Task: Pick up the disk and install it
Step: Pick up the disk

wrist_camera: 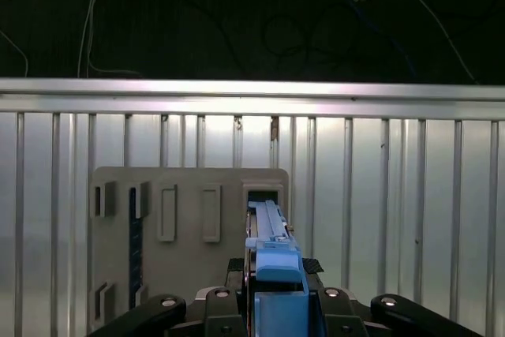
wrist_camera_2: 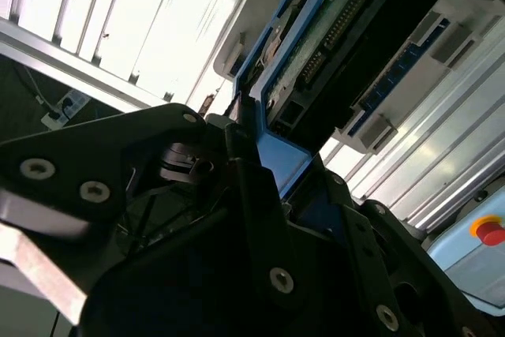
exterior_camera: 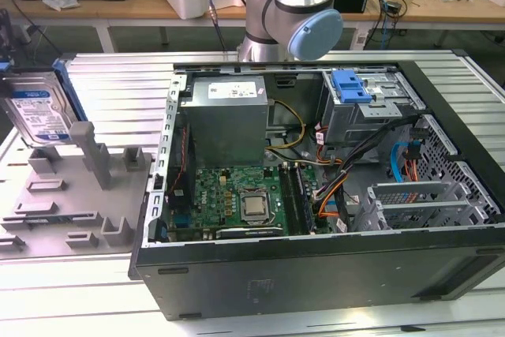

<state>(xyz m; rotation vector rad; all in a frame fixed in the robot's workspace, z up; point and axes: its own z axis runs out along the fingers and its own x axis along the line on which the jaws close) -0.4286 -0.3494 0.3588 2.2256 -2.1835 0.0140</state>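
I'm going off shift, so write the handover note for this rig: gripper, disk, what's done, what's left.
Gripper: shut on the disk, gripping its blue rail.
Disk: standing on edge over the grey holder at the exterior view's left, outside the case. I cannot tell whether its lower end has cleared the holder's slot.
Done: the grasp.
Left: the install. The disk is not yet in the case.
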